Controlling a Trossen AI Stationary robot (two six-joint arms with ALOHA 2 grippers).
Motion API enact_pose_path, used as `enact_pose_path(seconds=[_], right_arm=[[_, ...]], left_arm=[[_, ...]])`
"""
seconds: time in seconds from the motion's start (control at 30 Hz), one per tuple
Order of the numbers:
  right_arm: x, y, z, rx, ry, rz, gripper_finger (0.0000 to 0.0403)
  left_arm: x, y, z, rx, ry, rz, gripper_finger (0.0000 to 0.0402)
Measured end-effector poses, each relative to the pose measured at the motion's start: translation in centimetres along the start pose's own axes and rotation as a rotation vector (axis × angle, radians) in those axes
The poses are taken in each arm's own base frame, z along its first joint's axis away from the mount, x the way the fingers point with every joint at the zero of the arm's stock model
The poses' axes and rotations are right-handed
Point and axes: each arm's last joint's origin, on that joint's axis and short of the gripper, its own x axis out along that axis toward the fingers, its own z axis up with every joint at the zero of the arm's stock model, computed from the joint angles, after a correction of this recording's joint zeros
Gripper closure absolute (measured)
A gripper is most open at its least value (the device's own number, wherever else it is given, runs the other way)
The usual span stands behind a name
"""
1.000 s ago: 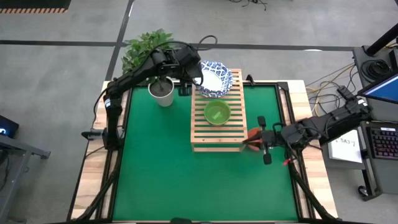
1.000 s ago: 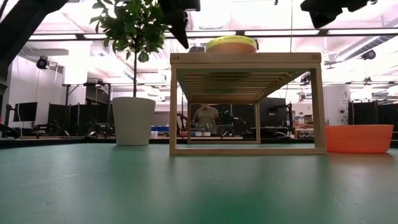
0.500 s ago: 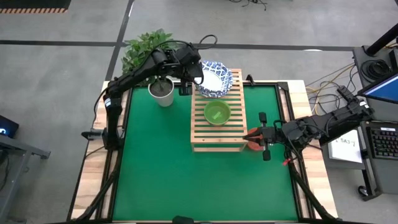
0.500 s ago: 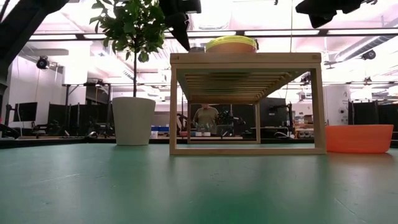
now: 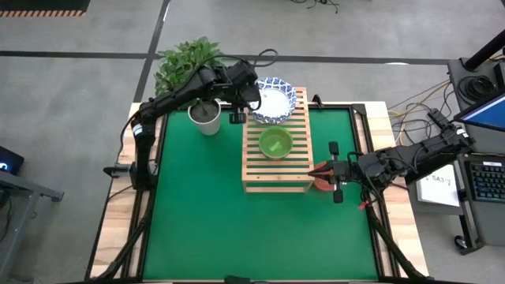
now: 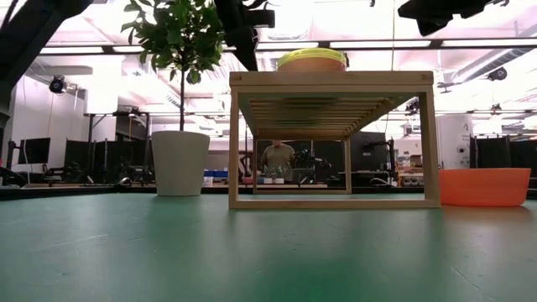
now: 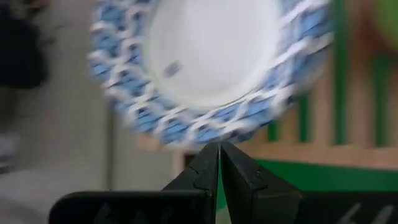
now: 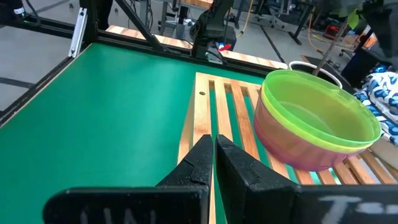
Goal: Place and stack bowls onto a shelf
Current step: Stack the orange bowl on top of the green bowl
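A white bowl with a blue patterned rim [image 5: 274, 99] [image 7: 211, 56] rests on the far end of the wooden slatted shelf [image 5: 276, 170] [image 6: 331, 81] and overhangs its far edge. My left gripper [image 7: 219, 146] [image 5: 248, 99] is shut, with its tips right at that bowl's rim. A green bowl [image 5: 274, 143] [image 8: 317, 118], nested on yellowish and pink ones, sits mid-shelf. A red bowl [image 6: 484, 186] [image 5: 323, 183] stands on the green mat to the right of the shelf. My right gripper [image 8: 214, 142] [image 5: 322, 173] is shut, high above the red bowl and pointing at the shelf. My left gripper has its shut fingertips [image 7: 208, 158] right at the blue patterned rim [image 7: 202, 134] on the bowl's side toward the table's left. Whether they touch it, I cannot tell. Nothing sits between the fingers.
A white plant pot [image 5: 205, 118] [image 6: 179, 162] with a leafy plant stands left of the shelf's far end, beside my left arm. The green mat [image 5: 205, 213] lies open in front of and left of the shelf. A person [image 6: 278, 159] shows far behind the table.
My left gripper has come down slightly at the blue-rimmed bowl. My right gripper has barely moved, staying high above the red bowl. The red bowl and the green stack have stayed where they were.
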Motion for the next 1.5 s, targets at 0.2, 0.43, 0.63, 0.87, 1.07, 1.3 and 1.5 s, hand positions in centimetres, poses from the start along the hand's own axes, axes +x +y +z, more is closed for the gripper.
enact_pose_path(seconds=[0.2,0.43,0.63,0.87,1.07,1.3,1.5], right_arm=[[0.0,-0.1,0.1,-0.004,-0.009,-0.017,0.0394],[-0.1,-0.2,1.1,0.117,-0.107,-0.023,0.0394],[0.1,-0.1,0.7,0.288,-0.070,-0.013,0.0394],[-0.5,-0.2,-0.4,0.572,0.189,-0.061,0.0394],[-1.4,-0.4,-1.9,0.545,0.579,-0.216,0.0394],[-0.5,0.5,-3.7,0.524,0.823,-0.182,0.0387],[1.3,1.4,-4.3,0.579,0.899,-0.157,0.0336]], left_arm=[[-0.4,-2.0,0.3,-0.123,-0.111,-0.386,0.0401],[-1.9,-7.3,1.1,-0.054,-0.061,-0.575,0.0401],[-4.4,-12.5,-0.4,0.054,-0.076,-0.635,0.0401],[-6.9,-16.6,-4.2,0.009,-0.259,-0.587,0.0401],[-7.7,-18.2,-6.9,-0.043,-0.529,-0.486,0.0401],[-7.5,-18.9,-9.5,-0.079,-0.750,-0.450,0.0401],[-6.9,-19.2,-11.0,-0.097,-0.771,-0.435,0.0401]])
